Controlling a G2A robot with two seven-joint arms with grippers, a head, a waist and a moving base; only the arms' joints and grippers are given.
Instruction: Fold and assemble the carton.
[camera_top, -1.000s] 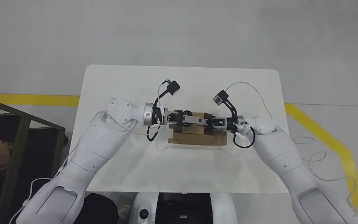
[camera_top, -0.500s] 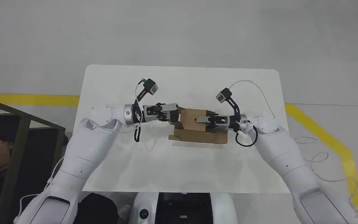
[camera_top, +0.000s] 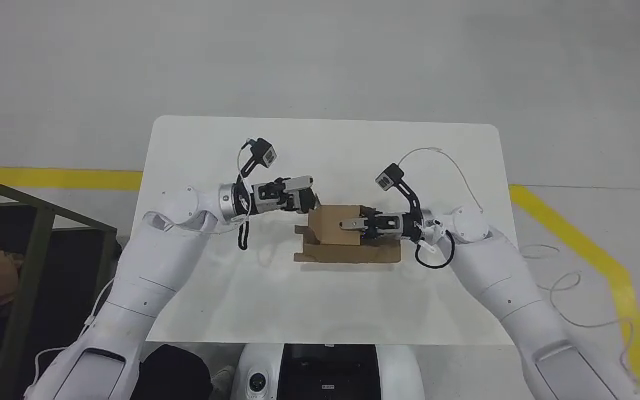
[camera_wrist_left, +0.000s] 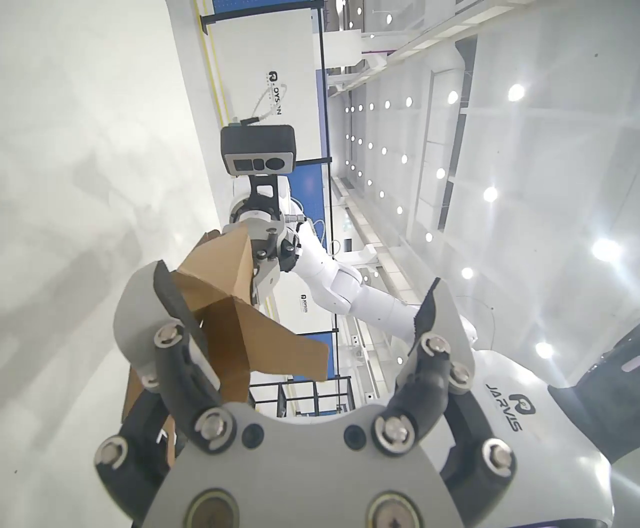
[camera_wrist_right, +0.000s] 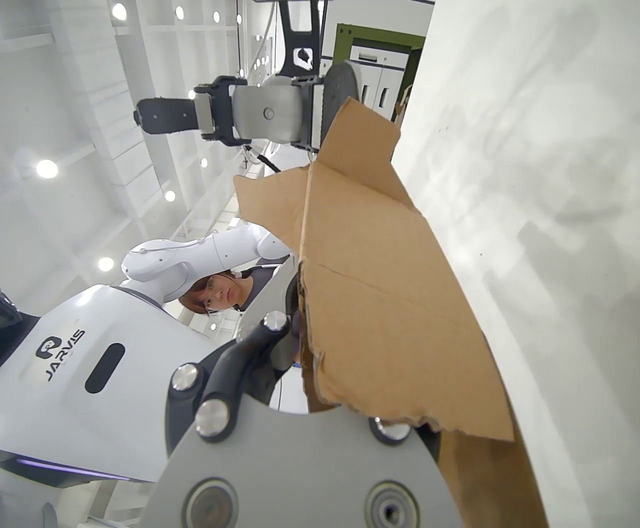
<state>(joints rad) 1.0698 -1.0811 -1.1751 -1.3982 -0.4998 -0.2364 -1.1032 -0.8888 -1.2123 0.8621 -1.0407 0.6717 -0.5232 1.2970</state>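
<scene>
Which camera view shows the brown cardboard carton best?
The top view shows the whole brown cardboard carton above the white table. The left wrist view shows its folded flaps; the right wrist view shows one panel close up.

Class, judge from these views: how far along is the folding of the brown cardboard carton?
Done: the brown cardboard carton is held partly opened above the white table, walls raised. In hand: the right gripper is clamped on one side of it; the left gripper is open at the opposite end. Remaining: its flaps stick out loose, unfolded.
</scene>
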